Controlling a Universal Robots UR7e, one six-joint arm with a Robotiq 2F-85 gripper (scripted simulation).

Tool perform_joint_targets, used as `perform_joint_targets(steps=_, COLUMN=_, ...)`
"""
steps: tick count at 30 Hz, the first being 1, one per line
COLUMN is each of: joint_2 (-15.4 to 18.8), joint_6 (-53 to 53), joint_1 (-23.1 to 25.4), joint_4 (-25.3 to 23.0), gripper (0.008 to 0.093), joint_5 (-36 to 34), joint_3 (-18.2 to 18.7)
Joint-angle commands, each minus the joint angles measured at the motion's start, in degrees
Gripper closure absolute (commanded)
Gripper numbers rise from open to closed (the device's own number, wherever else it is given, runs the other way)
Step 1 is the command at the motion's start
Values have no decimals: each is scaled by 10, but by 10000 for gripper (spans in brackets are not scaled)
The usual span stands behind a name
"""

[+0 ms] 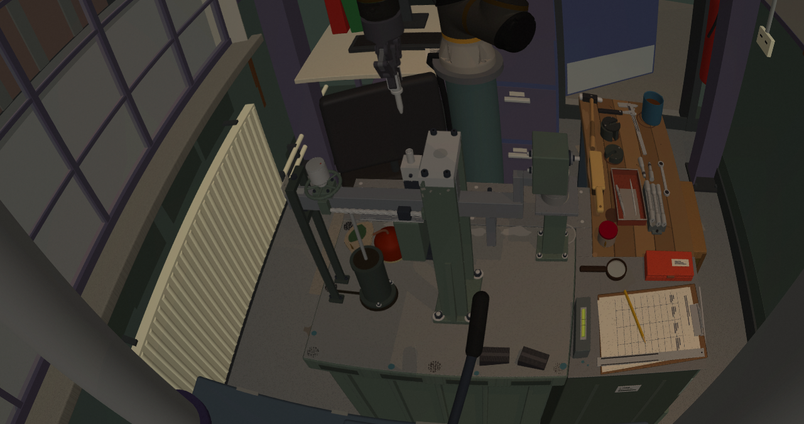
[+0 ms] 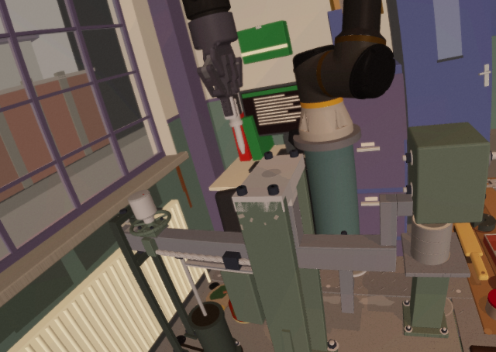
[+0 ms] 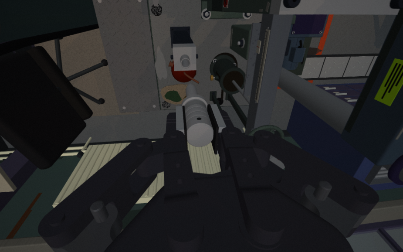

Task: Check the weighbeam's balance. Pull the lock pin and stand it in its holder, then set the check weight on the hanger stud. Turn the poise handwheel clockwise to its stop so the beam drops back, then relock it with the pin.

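The lock pin [image 1: 397,96] [image 2: 239,134] [image 3: 196,117] is a pale ribbed pin with a tapered tip, and I hold it by its head in my closed gripper [image 1: 391,80] [image 2: 231,109] [image 3: 199,117], tip pointing down, high above the weighbeam. Below it a small white block with an upright socket [image 1: 411,166] [image 3: 184,60] sits beside the green column [image 1: 444,225] [image 2: 276,256]. The grey beam [image 1: 382,197] [image 2: 280,248] runs across the column. The handwheel with its white knob [image 1: 320,180] [image 2: 147,216] is at the beam's left end. A rod hangs into a dark cylinder [image 1: 372,281] [image 2: 208,320].
Behind the beam stand a black chair back [image 1: 382,123] and the arm's green pedestal [image 1: 469,129]. A radiator [image 1: 213,253] lines the left wall. A wooden tool tray [image 1: 635,180], clipboard [image 1: 646,326] and red box [image 1: 669,265] lie on the right.
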Motion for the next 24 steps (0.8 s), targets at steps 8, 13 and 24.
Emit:
perform_joint_targets(steps=8, joint_2=22, joint_6=0, joint_1=0, joint_4=-58, gripper=934, joint_5=0, joint_3=35)
perform_joint_targets(steps=13, joint_2=40, joint_6=0, joint_1=0, joint_4=-97, gripper=934, joint_5=0, joint_3=56)
perform_joint_targets(steps=24, joint_2=86, joint_6=0, joint_1=0, joint_4=-183, gripper=934, joint_5=0, joint_3=96)
